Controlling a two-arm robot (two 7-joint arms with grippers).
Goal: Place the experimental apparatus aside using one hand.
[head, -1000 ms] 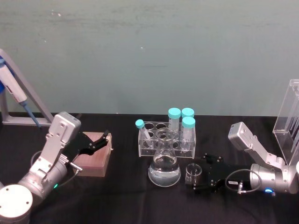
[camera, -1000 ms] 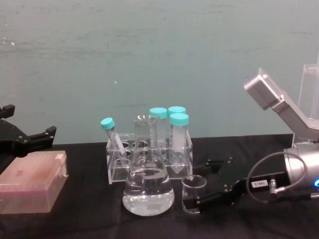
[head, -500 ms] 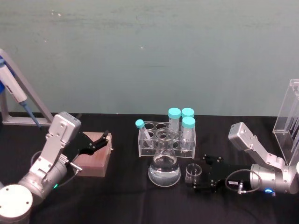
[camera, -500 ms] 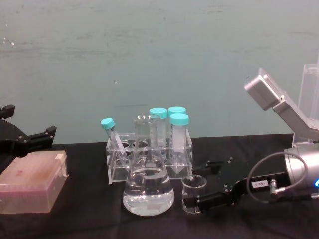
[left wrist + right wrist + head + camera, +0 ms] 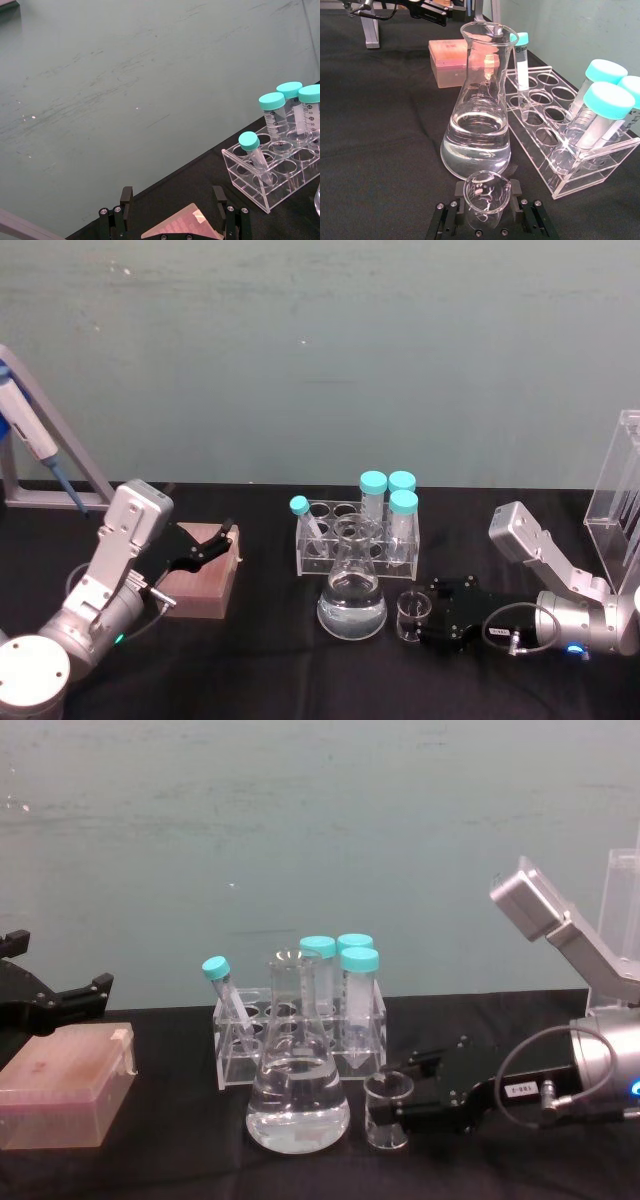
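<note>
The small glass beaker (image 5: 412,614) stands on the black table just right of the conical flask (image 5: 352,602), which holds clear liquid. My right gripper (image 5: 418,620) is low over the table, closing on the beaker (image 5: 484,198), one finger against each side. In the chest view the beaker (image 5: 388,1111) is upright and close to the flask (image 5: 297,1106) without touching it. The tall acrylic pipette rack (image 5: 620,490) stands at the far right edge. My left gripper (image 5: 214,541) hangs open over the pink box at the left, holding nothing.
A low acrylic rack of teal-capped tubes (image 5: 361,531) stands right behind the flask. The pink box (image 5: 200,586) sits at the left under the left gripper. A pipette on a grey stand (image 5: 32,445) occupies the far left. Bare black table lies in front.
My right gripper's fingers have closed in on the beaker, which has hardly moved. The left arm, flask and racks have not moved.
</note>
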